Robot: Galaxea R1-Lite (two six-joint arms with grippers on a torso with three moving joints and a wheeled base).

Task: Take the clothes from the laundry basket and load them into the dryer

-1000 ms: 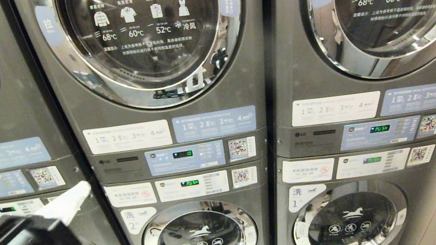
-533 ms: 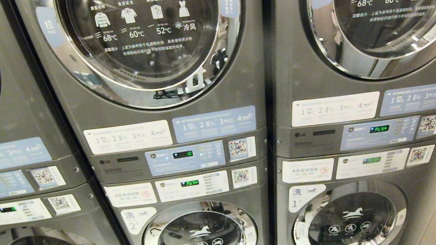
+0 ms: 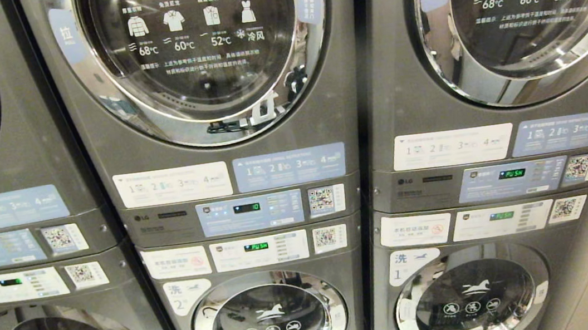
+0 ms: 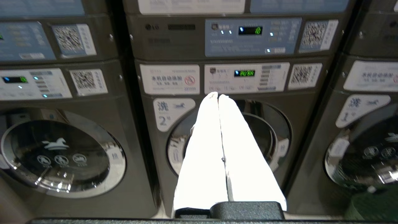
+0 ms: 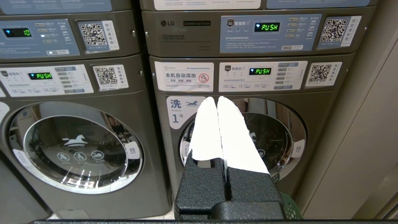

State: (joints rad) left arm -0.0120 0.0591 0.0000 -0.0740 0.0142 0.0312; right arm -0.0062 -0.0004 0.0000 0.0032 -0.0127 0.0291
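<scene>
While we face the bank of dark grey stacked laundry machines [image 3: 225,156], neither arm appears in the head view. We see three columns; each carries a large round chrome-ringed glass dryer door above and a smaller round washer door below, with control strips between them.

The middle dryer door [image 3: 189,43] is closed, and its glass bears white garment icons with temperature figures. The right-hand dryer door [image 3: 527,7] is closed as well. Below the middle door, the blue dryer control panel [image 3: 249,213] shows a lit green readout, and the white washer control panel [image 3: 258,250] under it reads PUSH. Square QR code stickers [image 3: 322,199] sit at the right edge of these panels.

In the left wrist view, we find the left gripper [image 4: 218,97] with its two white fingers [image 4: 205,146] pressed together along their full length, nothing between them. It points at the closed washer door marked 2 [image 4: 270,137], with its tips just below the white panel's lower edge.

In the right wrist view, the right gripper [image 5: 217,99] has its white fingers [image 5: 206,133] likewise together and empty. It points at the closed washer door marked 1 [image 5: 273,137], beside the beige wall [image 5: 357,130].

A green perforated rim, apparently the laundry basket [image 5: 290,209], shows at the foot of the right-hand column. We cannot see any clothes.
</scene>
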